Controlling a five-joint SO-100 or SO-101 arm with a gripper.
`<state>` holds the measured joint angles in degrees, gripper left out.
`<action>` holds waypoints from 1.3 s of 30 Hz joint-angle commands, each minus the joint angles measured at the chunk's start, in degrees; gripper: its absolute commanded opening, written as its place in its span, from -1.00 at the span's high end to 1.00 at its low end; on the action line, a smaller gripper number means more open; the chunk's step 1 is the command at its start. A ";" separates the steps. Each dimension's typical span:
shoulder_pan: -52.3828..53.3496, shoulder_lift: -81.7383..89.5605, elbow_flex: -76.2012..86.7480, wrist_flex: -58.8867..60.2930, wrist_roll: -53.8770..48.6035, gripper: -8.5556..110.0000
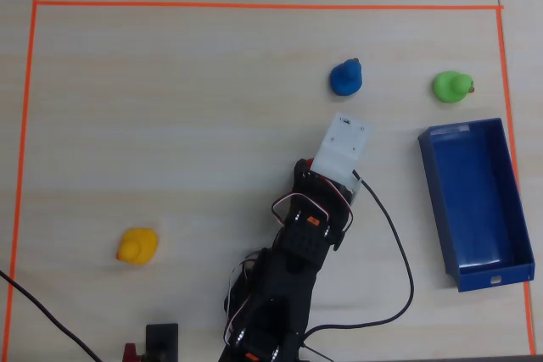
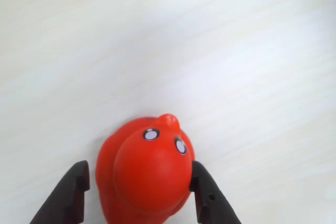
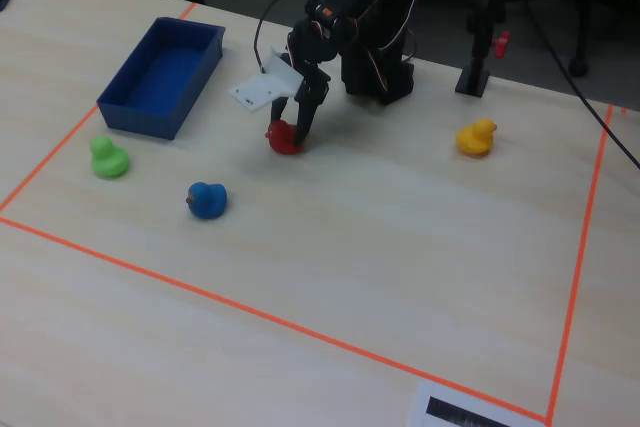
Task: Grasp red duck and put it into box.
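The red duck (image 2: 147, 177) stands on the pale wood table, its beak pointing away from the wrist camera. My gripper (image 2: 139, 170) is open and straddles it: the right finger touches the duck's head, and the left finger stands a small gap off its body. In the fixed view the gripper (image 3: 297, 132) reaches down over the red duck (image 3: 284, 137). In the overhead view the white wrist mount (image 1: 342, 148) hides the duck. The box (image 1: 475, 201) is a long dark blue tray at the right, empty; in the fixed view the box (image 3: 160, 72) lies at the far left.
A blue duck (image 1: 346, 77) and a green duck (image 1: 450, 86) sit beyond the gripper, near the box's far end. A yellow duck (image 1: 137, 246) is at the lower left. Orange tape (image 1: 254, 6) frames the work area. A black cable (image 1: 399, 243) runs beside the arm.
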<state>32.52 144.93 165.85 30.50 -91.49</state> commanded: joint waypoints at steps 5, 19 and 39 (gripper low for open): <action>-0.70 -2.99 -2.64 -2.37 1.58 0.45; 0.70 -13.89 -10.46 -4.39 1.58 0.51; 0.79 -11.34 -12.83 -6.94 2.99 0.85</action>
<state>32.70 131.48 157.76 26.10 -90.35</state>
